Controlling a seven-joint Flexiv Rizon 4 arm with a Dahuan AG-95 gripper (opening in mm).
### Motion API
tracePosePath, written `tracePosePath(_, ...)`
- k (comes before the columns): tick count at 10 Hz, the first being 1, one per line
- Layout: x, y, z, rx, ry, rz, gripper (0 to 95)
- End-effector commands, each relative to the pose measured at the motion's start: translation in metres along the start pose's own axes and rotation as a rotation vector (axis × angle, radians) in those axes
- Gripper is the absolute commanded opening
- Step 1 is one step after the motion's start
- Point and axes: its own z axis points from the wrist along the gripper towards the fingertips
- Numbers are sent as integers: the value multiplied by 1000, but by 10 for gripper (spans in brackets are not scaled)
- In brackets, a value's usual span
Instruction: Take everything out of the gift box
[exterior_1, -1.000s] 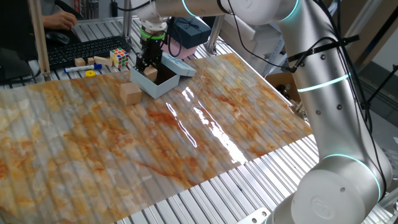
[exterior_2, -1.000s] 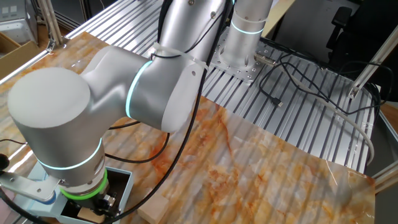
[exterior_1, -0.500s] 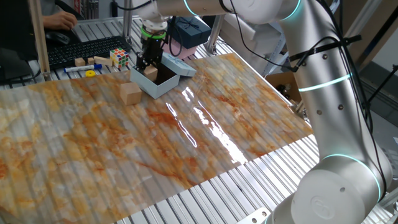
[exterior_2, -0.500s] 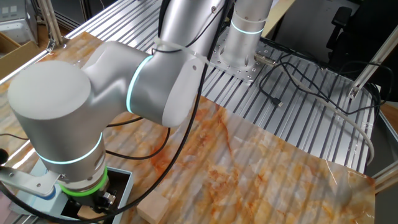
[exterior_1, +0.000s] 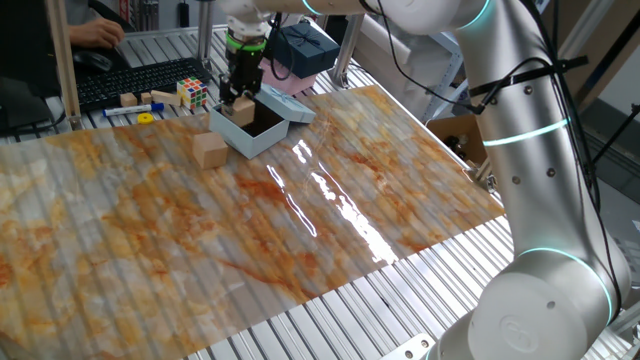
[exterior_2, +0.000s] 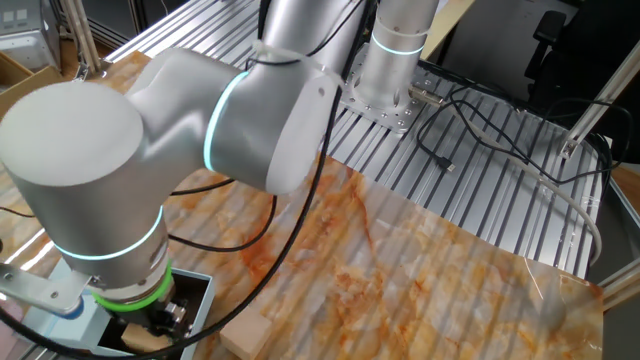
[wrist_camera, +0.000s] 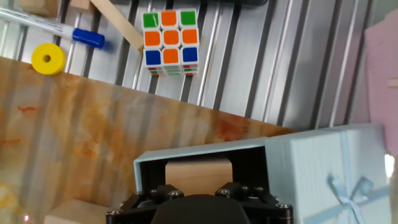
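Note:
The pale blue-grey gift box (exterior_1: 262, 136) stands open at the table's far edge, with its lid (exterior_1: 291, 106) lying to the right. My gripper (exterior_1: 239, 100) hangs just above the box's left end, shut on a tan wooden block (exterior_1: 243, 106). In the hand view the block (wrist_camera: 198, 172) sits between the fingers, over the box's dark inside (wrist_camera: 249, 163); the fingertips themselves are hidden. Another tan block (exterior_1: 209, 150) lies on the table left of the box, and it also shows in the hand view (wrist_camera: 73, 211). In the other fixed view the gripper (exterior_2: 160, 322) is over the box (exterior_2: 196, 296).
A Rubik's cube (exterior_1: 193, 93), a yellow ring (wrist_camera: 48, 59), a blue-capped pen (wrist_camera: 86, 38) and small wooden cubes (exterior_1: 128, 99) lie on the metal slats behind the table. A pink box (wrist_camera: 382, 74) and a dark navy box (exterior_1: 305, 48) stand behind the lid. A person's hand rests at a keyboard (exterior_1: 120, 85).
The gripper has risen a little above the box's left end, carrying the wooden block up with it. The box and the loose block have not moved.

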Motion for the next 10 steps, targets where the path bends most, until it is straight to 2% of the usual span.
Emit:
tracePosePath(1,8,2,-11,14,6,12,0)
tracePosePath(4,19,15,-35,29,46,43,0)
tracePosePath(5,20,17,-38,28,51,49,0)
tracePosePath(6,24,25,-46,26,63,72,0)
tracePosePath(10,41,65,-59,16,76,169,0)
